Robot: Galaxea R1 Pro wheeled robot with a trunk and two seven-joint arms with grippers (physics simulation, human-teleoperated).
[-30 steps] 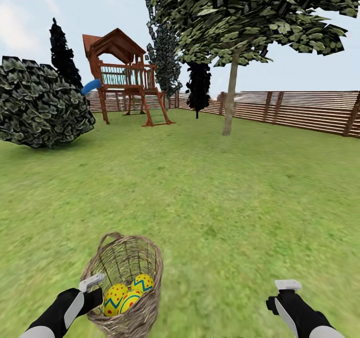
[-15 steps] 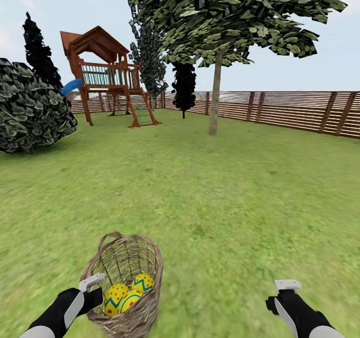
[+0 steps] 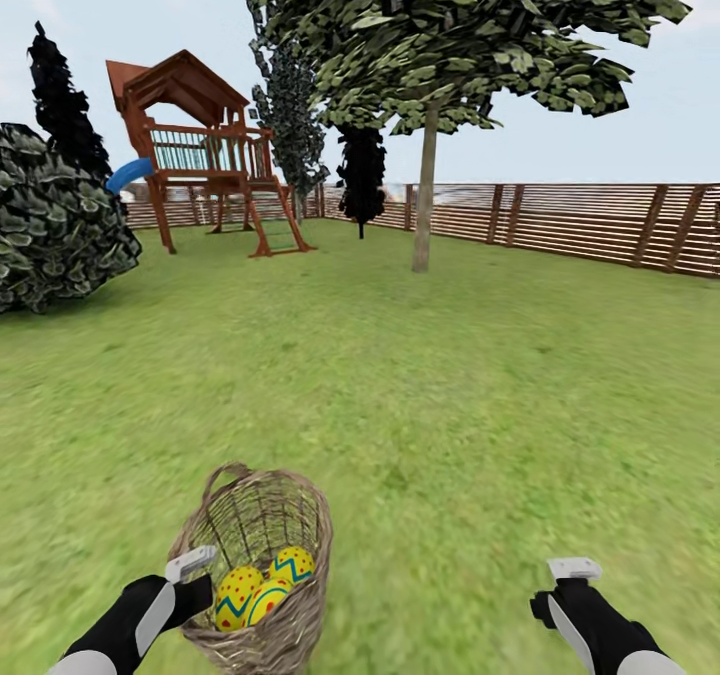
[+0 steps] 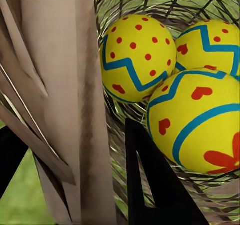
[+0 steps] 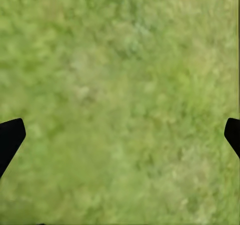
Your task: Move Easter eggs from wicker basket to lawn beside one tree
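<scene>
Basket: the wicker basket (image 3: pixel 262 575) sits low at the head view's left, tipped so its mouth faces the camera, a loop handle at its far rim.
Eggs: the three Easter eggs (image 3: pixel 262 592) lie together in the bottom of the basket, touching one another; in the left wrist view they press against the woven wall (image 4: pixel 165 60).
Left pincer: the left pincer (image 3: pixel 195 575) is at the basket's near-left rim, its fingers (image 4: pixel 150 185) set either side of the wicker wall, one inside just beside an egg, one outside; clamped on that rim.
Right pincer: the right pincer (image 3: pixel 572 580) hangs over bare grass, well apart from the basket, its dark fingertips (image 5: pixel 10 140) at opposite edges of the right wrist view, spread wide with nothing between them.
Open room: the lawn (image 3: pixel 450 385) runs flat and unbroken from the basket to the tree (image 3: pixel 425 195), which stands ahead and slightly right, near the fence.
Edges: a brown slat fence (image 3: pixel 580 220) closes the far side and right; a dark leafy bush (image 3: pixel 55 225) stands at the left edge.
Other: a wooden playset (image 3: pixel 205 155) with a blue slide (image 3: pixel 128 173) stands far left of the tree, dark trees (image 3: pixel 362 170) behind.
</scene>
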